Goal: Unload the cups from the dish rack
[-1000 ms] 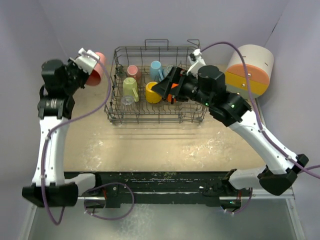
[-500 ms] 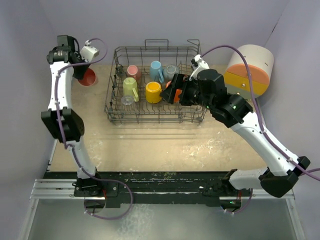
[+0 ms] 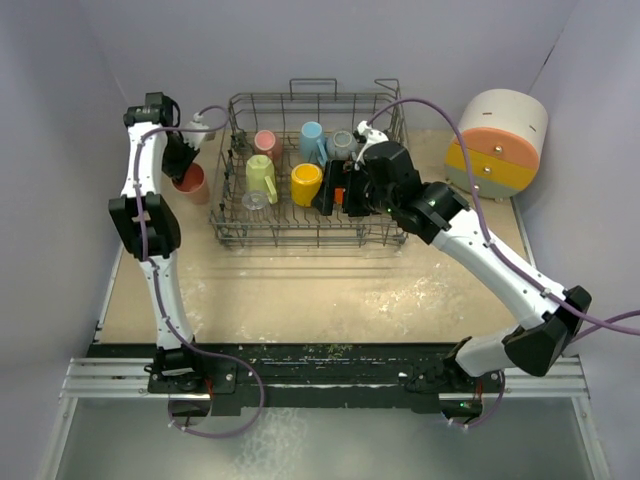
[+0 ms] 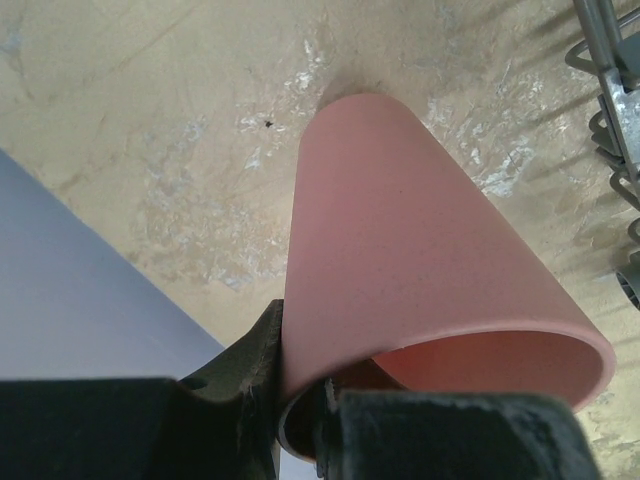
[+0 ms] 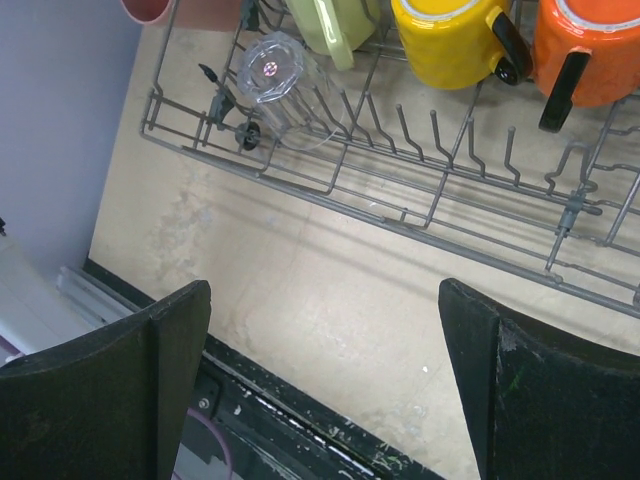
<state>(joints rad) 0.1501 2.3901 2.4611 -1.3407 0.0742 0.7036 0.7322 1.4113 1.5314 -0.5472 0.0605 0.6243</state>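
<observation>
One salmon cup (image 4: 420,250) clamped at rim in left fingers (image 4: 250,372), over table (image 3: 300,290) left of dish rack (image 3: 310,240). Right fingers (image 5: 170,370) apart above rack's near edge; yellow mug (image 5: 450,40) and orange mug (image 5: 590,45) inside.

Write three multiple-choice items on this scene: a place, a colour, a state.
1. Where is the salmon cup relative to the dish rack? A) inside it B) outside, on its left C) behind it
2. In the right wrist view, what colour is the mug beside the orange mug? A) blue B) yellow C) pink
3. How is the right claw? A) shut on the orange mug B) shut, empty C) open, empty
Key: 1 B, the left claw grips it beside the rack; 2 B, the yellow mug is next to it; 3 C, its fingers stand wide apart.
</observation>
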